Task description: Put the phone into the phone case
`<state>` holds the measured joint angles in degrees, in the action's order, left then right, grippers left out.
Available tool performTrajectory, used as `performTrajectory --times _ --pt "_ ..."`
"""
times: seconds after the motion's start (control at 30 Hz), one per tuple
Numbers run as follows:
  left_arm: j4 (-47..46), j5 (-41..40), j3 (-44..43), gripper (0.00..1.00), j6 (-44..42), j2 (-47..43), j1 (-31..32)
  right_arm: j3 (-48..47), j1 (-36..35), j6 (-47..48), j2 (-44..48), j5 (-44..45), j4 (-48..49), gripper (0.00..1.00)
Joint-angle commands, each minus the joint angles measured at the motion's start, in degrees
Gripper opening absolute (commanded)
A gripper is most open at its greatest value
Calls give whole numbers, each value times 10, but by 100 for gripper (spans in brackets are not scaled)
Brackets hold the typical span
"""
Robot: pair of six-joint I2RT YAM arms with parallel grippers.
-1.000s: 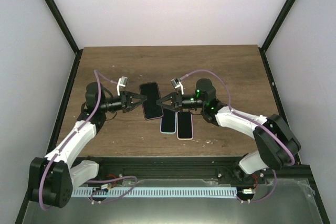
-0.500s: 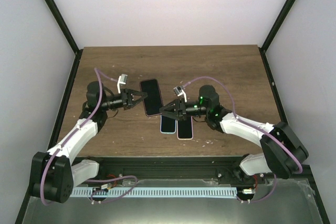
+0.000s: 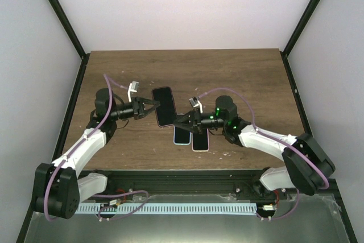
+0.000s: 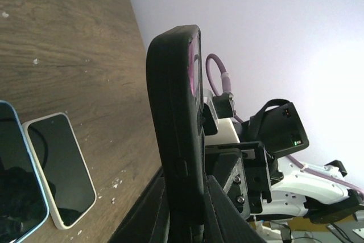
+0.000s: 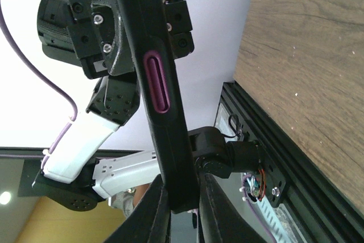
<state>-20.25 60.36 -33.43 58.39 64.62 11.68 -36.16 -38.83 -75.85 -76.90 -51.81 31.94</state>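
Note:
A black phone case (image 3: 164, 105) with a pink lining hangs above the table, gripped from both sides. My left gripper (image 3: 151, 107) is shut on its left edge, and the case (image 4: 176, 112) is held flat between those jaws (image 4: 187, 220). My right gripper (image 3: 178, 121) is shut on the case's near right corner; in the right wrist view the case edge (image 5: 153, 55) with its magenta button runs up from the gripper (image 5: 182, 209). Whether a phone sits inside I cannot tell. A blue-rimmed phone (image 3: 182, 136) and a white-rimmed phone (image 3: 200, 139) lie flat, side by side, under the right gripper.
The brown wooden table (image 3: 244, 78) has black frame posts at its back corners and a black rail (image 3: 187, 177) along the near edge. The two flat phones (image 4: 60, 169) lie just before that rail.
My right gripper left the case's right edge, dropped toward the near corner, opened briefly and shut again there. The left gripper kept its hold and the case barely shifted.

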Motion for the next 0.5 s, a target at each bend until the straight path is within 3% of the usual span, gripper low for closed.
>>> performTrajectory --times 0.0,0.13,0.27,0.47 --pt "-21 10 -8 0 -44 -3 2 2 -4 -39 24 22 40 11" --pt "-46 34 -9 0 -8 -13 2 -23 -3 47 43 52 -48 40" --pt "-30 55 -11 0 -5 -27 2 -66 2 133 44 74 -131 60" --pt "-25 74 1 0 -4 -47 2 -146 8 205 7 79 -206 67"
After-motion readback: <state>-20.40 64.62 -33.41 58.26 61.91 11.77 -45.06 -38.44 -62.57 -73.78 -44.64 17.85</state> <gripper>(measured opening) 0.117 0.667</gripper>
